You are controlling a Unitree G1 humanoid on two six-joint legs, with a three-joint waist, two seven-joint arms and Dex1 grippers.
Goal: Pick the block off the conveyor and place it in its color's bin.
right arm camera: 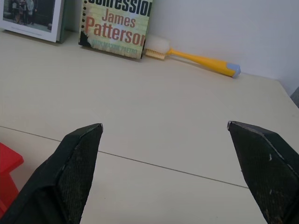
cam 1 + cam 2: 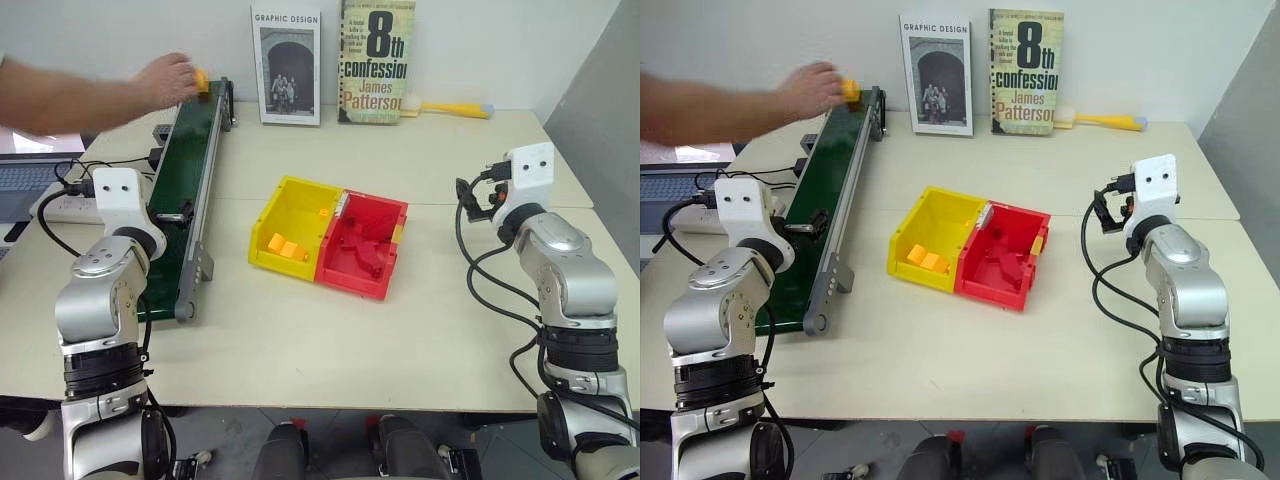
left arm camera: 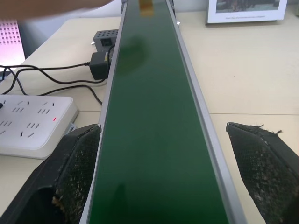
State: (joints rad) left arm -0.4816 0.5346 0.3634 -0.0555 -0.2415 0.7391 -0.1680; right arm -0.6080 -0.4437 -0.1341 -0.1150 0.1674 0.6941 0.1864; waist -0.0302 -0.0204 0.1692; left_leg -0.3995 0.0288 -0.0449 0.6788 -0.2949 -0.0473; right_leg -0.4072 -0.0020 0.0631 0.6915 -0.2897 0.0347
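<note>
A: Where is the block now?

B: It is at the far end of the conveyor, far ahead of the left gripper. A person's hand holds it there, just over the belt. I cannot tell if it touches the belt already.

A: And the left gripper, how does it stand?

B: Its two black fingers are spread wide, one on each side of the belt, and nothing is between them. It looks along the belt, low over the near end. The right gripper is also wide and empty, over the bare table, with the books and a yellow brush far in front of it.

A: How will the block handle, in your opinion?

B: I judge it light and stiff (a hard plastic brick with studs on top). The smooth sides may slip a little, but it should not break or bend. I would take it by two opposite flat sides, low on the body, not by the studs. It is much narrower than the open jaws, so the fingers must close a good way.

A: Where does it go after?

B: Into the yellow bin, which lies to the right of the left gripper, joined to the red bin. Some yellow pieces lie in it already. The walls are low, so a release from just above should be enough.
</note>
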